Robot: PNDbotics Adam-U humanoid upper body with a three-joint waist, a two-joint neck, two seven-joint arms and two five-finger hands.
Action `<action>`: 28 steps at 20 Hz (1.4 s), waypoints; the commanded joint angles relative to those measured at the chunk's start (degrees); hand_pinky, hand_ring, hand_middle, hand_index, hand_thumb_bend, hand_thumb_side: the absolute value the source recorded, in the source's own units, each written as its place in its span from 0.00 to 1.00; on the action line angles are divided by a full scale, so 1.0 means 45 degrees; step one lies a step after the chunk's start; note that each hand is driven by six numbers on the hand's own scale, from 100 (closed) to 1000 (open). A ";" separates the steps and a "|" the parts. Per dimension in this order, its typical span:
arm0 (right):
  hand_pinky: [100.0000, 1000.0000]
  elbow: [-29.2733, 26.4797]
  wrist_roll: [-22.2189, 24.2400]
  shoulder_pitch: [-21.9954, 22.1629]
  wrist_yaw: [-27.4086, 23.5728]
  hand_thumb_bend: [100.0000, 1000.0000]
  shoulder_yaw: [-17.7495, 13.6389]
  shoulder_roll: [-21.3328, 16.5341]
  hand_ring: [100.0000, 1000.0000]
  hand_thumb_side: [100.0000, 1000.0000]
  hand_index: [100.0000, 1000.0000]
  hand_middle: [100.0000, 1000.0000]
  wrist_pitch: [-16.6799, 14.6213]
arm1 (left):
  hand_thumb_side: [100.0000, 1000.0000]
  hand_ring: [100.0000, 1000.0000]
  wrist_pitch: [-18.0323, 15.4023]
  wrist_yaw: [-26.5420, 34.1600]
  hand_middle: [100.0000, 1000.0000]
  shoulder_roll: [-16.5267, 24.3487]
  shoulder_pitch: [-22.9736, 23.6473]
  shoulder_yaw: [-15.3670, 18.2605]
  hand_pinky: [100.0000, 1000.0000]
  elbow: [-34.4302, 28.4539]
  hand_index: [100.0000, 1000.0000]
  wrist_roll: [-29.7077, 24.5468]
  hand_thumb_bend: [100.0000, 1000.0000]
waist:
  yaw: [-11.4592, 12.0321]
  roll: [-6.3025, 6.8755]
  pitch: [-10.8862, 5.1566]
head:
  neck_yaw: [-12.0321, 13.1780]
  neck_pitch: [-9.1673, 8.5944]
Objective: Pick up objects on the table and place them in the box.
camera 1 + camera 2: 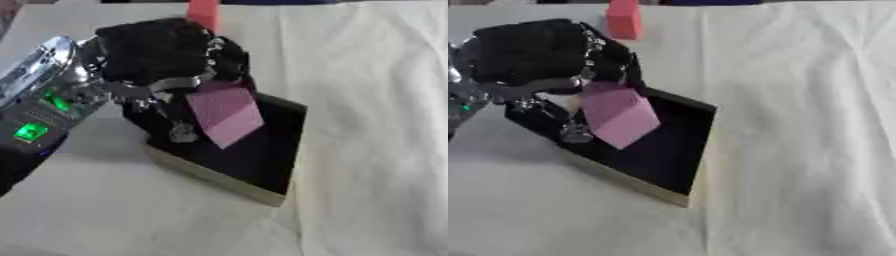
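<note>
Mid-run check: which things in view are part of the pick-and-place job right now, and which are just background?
Part of the job:
- pink block, held by the left hand over the box
- black box
- red block, on the table beyond the hand

Background:
- white tablecloth

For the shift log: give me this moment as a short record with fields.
surface: white cloth
box: black inside, pale rim, open
left hand: over the box, fingers curled round the pink block
pink block: held above the box interior, tilted
red block: on the cloth beyond the box, upright
right hand: not in view
</note>
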 commanded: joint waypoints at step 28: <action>0.79 -0.0044 -0.0265 0.0081 -0.0499 0.00 -0.0277 -0.0317 0.77 0.61 0.69 0.63 -0.0028 | 0.00 0.79 -0.0405 -0.1871 0.84 -0.0879 0.0329 -0.0179 0.77 0.1111 0.92 -0.2067 0.60 | -0.0074 -0.0056 -0.0078 | -0.0124 -0.0144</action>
